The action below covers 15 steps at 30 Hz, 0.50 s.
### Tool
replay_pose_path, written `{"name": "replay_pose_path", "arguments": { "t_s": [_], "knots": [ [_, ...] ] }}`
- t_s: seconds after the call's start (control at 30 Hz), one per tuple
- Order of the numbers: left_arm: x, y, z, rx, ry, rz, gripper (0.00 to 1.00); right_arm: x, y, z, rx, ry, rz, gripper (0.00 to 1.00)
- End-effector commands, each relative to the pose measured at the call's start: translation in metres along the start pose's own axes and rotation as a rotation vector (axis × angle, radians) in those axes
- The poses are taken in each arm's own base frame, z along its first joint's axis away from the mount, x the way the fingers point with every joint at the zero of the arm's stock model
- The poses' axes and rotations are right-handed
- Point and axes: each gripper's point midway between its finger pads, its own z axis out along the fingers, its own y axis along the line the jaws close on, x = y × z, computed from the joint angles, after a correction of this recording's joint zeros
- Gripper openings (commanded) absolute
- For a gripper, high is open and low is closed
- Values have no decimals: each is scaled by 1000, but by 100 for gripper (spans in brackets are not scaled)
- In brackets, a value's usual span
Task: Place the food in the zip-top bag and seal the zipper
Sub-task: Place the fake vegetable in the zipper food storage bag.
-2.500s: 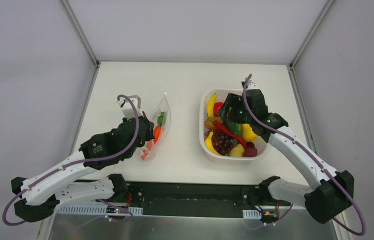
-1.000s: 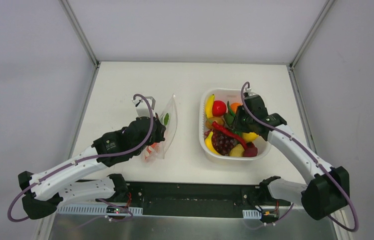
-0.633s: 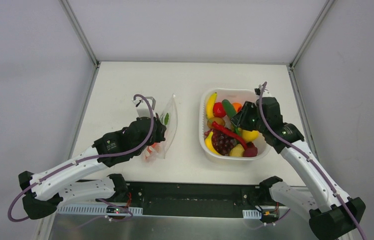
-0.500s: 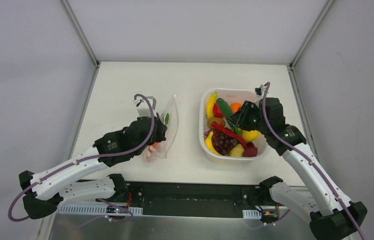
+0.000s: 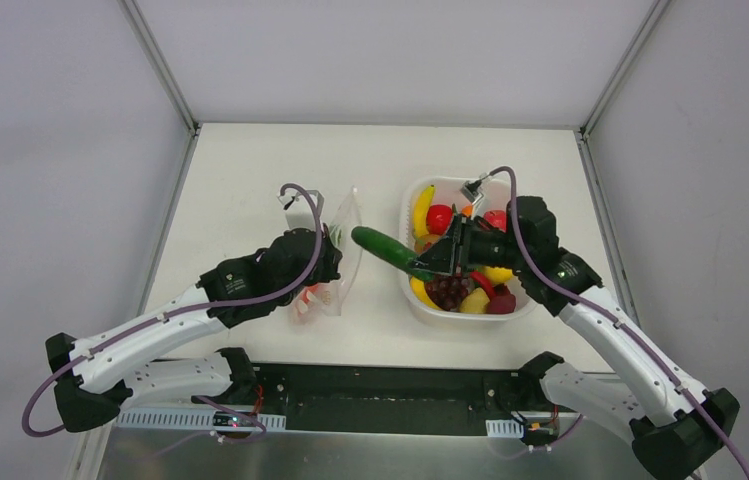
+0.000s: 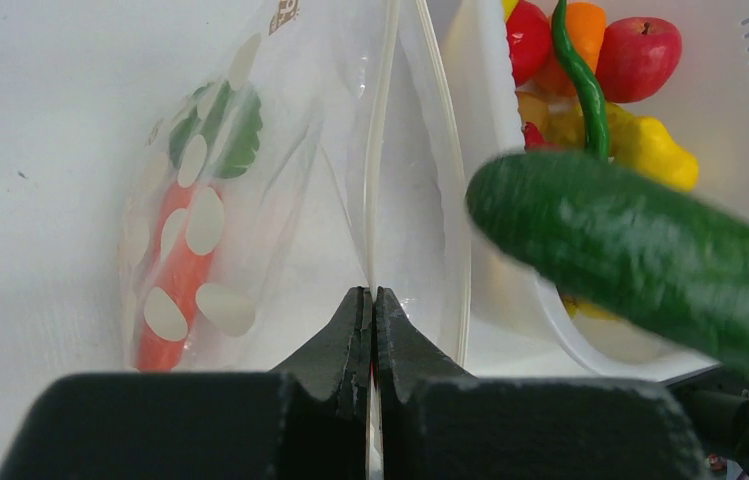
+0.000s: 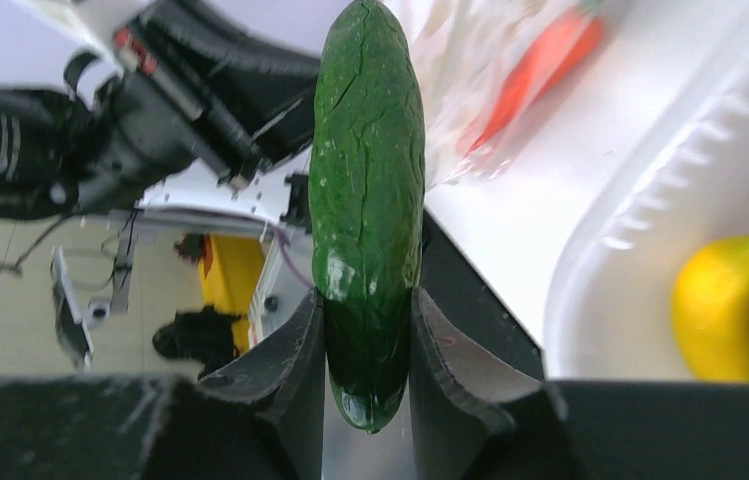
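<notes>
My right gripper (image 5: 437, 262) is shut on a green cucumber (image 5: 388, 249) and holds it in the air between the white basket and the bag, its free end pointing at the bag's mouth. It also shows in the right wrist view (image 7: 367, 180) and the left wrist view (image 6: 640, 250). My left gripper (image 6: 371, 300) is shut on one lip of the zip-top bag (image 5: 335, 262), at the zipper (image 6: 380, 150), holding the mouth open. A carrot (image 6: 182, 265) with green leaves lies inside the dotted bag.
The white basket (image 5: 410, 292) at the right holds more food: bananas (image 5: 422, 208), a red apple (image 5: 439, 217), purple grapes (image 5: 450, 292), a red chilli, a yellow pepper. The table's front edge and both arm bases lie below.
My right gripper has lifted the cucumber out of the basket and swung it left toward the bag's mouth. My left gripper has lowered the bag's lip slightly and shifted right.
</notes>
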Motion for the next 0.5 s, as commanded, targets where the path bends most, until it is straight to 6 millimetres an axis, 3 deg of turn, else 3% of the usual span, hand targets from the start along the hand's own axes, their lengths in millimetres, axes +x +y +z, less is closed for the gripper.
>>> {"name": "replay_pose_path", "arguments": {
  "t_s": [0.0, 0.1, 0.37, 0.47],
  "knots": [
    [-15, -10, -2, 29, -18, -19, 0, 10, 42, 2, -140, 67, -87, 7],
    [-14, -12, -2, 34, -8, -16, 0, 14, 39, 8, -115, 89, -91, 7],
    [-14, -13, -3, 39, -10, -26, 0, 10, -3, 26, 120, 84, -57, 7],
    [-14, -14, -3, 47, -10, -29, 0, 6, -6, 30, 150, 70, -44, 7]
  ]
}}
